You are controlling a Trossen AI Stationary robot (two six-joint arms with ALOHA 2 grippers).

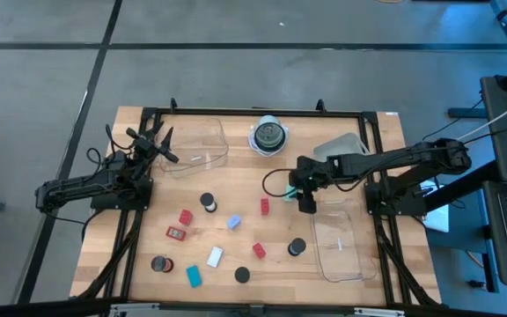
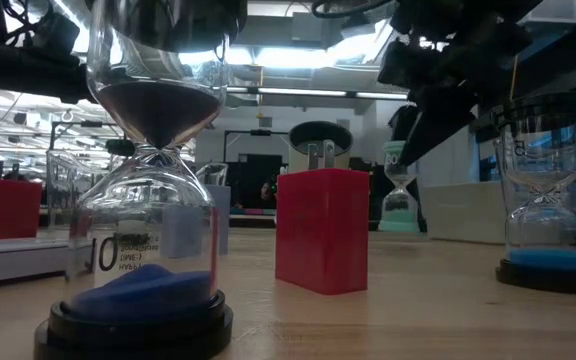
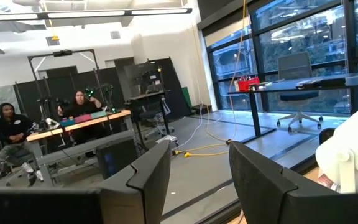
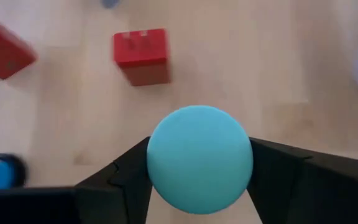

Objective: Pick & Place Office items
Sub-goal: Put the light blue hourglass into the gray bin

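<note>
My right gripper (image 1: 304,195) hangs over the table's middle right, shut on a teal round-topped piece (image 4: 199,158). The low view shows a small teal-capped hourglass (image 2: 400,195) under that arm's end. The other office items lie loose on the wood: red blocks (image 1: 265,206) (image 1: 259,250), a red-framed tag (image 1: 176,233), a white block (image 1: 215,256), a teal block (image 1: 194,276) and black-topped hourglasses (image 1: 209,202) (image 1: 297,247). My left gripper (image 1: 158,141) is open, raised at the table's left side and holds nothing. Its wrist view looks into the room. My right gripper pinches the teal piece between its two fingers (image 4: 126,168), one on each side just below the round top (image 4: 199,124). The fingers come from above, pointing down, and the piece stands upright, seen end-on. Whether its foot is off the table, I cannot tell.
A clear tray (image 1: 196,145) lies at the far left, and another (image 1: 337,242) lies near the right gripper. A round white-rimmed dark object (image 1: 269,136) sits at the far middle. A black frame (image 1: 236,113) borders the board. People sit at a desk (image 3: 73,118) in the room beyond.
</note>
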